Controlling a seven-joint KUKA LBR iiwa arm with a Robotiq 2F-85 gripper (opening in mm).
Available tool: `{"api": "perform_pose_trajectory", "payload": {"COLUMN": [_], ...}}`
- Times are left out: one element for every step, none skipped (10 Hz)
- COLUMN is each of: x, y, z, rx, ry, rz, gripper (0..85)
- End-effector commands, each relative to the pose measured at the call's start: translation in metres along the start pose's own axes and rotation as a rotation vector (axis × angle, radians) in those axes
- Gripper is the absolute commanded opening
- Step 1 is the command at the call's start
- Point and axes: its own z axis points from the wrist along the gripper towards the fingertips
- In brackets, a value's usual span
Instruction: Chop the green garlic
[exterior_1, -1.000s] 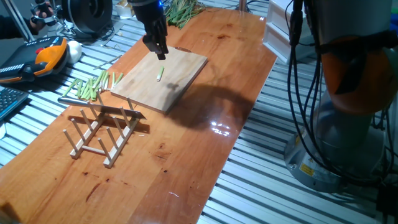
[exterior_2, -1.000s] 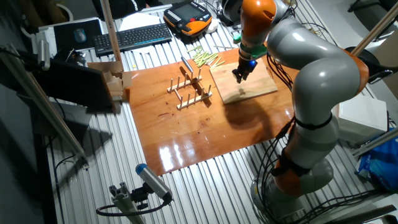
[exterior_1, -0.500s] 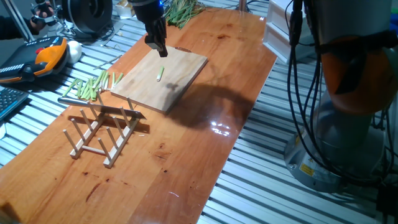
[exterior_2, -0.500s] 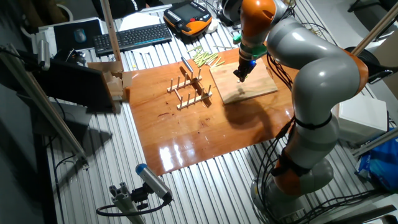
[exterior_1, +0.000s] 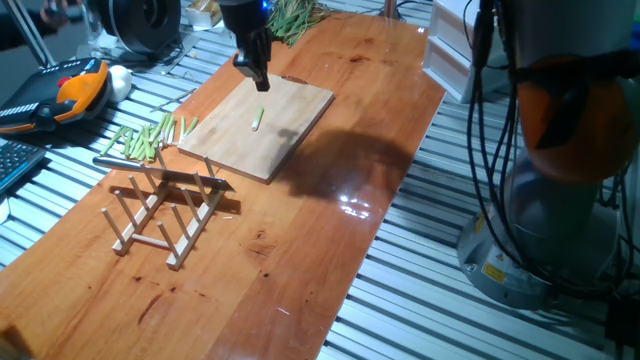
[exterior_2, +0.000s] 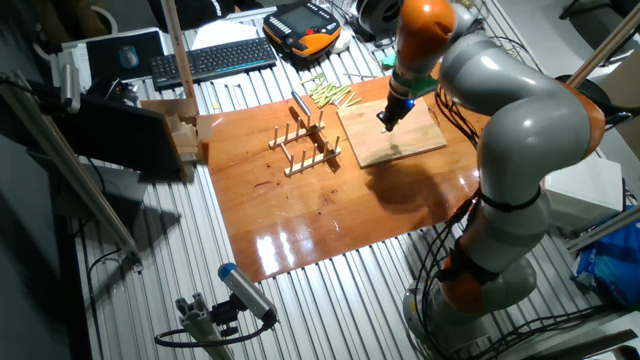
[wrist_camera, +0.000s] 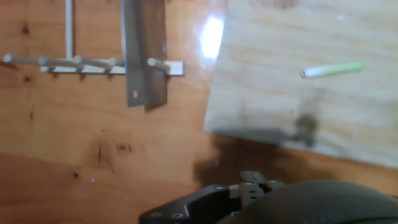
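The green garlic (exterior_1: 257, 119) is one short pale-green stalk piece lying on the wooden cutting board (exterior_1: 295, 105). It also shows in the hand view (wrist_camera: 333, 70), on the board (wrist_camera: 273, 37). My gripper (exterior_1: 257, 82) hangs above the board's far edge, up and away from the stalk piece. Its dark fingers read as one narrow tip, shut and empty. The other fixed view shows the gripper (exterior_2: 385, 121) over the board (exterior_2: 420, 135). The hand view shows dark housing at the bottom, with my fingers beside it.
A knife (exterior_1: 165, 176) lies across a wooden peg rack (exterior_1: 160, 222) left of the board; its blade (wrist_camera: 144, 53) shows in the hand view. A heap of green sticks (exterior_1: 150, 138) lies beside the board. Long dark-green stalks (exterior_1: 295, 14) lie at the table's far end.
My gripper has stayed where it was. The stalk piece, knife and rack have not moved.
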Motion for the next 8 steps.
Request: {"api": "perform_pose_trajectory", "payload": {"x": [0.000, 0.000, 0.000, 0.000, 0.000, 0.000, -0.007, -0.018], "y": [-0.001, -0.001, -0.001, -0.001, -0.001, -0.001, 0.011, 0.030], "z": [0.000, 0.000, 0.000, 0.000, 0.000, 0.000, -0.003, -0.007], "rx": [-0.065, -0.036, 0.001, 0.041, 0.037, -0.013, -0.001, 0.009], "ry": [0.067, 0.066, 0.044, -0.022, -0.004, 0.026, 0.002, -0.012], "rz": [-0.005, -0.010, 0.009, 0.055, 0.065, 0.067, 0.068, 0.083], "gripper": [0.0, 0.0, 0.0, 0.0, 0.0, 0.0, 0.0, 17.0]}}
